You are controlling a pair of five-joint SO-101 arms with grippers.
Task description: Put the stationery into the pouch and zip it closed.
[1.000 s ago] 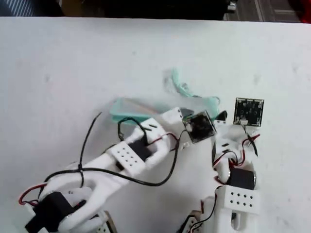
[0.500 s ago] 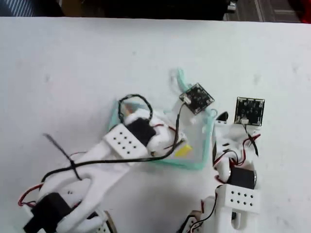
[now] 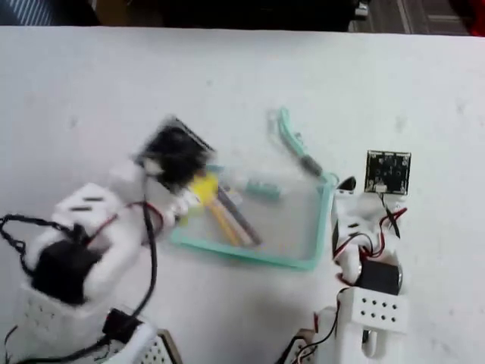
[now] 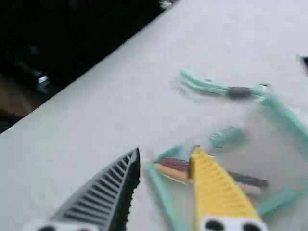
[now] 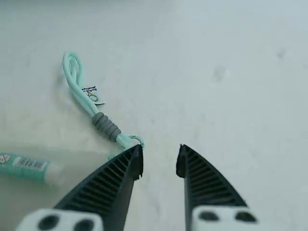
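A clear pouch with a teal rim (image 3: 250, 256) lies flat mid-table. Inside it I see yellow and brown pens (image 3: 226, 218) and a teal tube (image 3: 262, 189). Its teal strap (image 3: 291, 139) trails off from the far corner. My left gripper (image 3: 195, 193) stands open at the pouch's left end; in the left wrist view the gripper (image 4: 165, 153) has its grey and yellow fingers either side of the pouch's rim (image 4: 161, 192), with the pens (image 4: 175, 169) just beyond. My right gripper (image 5: 159, 153) is open and holds nothing, at the pouch's right corner by the strap (image 5: 91, 103) and its ring.
White table all round, with bare room to the far left and far right. The table's far edge (image 3: 227, 27) meets a dark background. The right arm's body (image 3: 367, 296) stands near the front edge, right of the pouch.
The left arm has swung back to the left end of the pouch, which now lies flat with its contents in plain sight. The right arm has stayed still.
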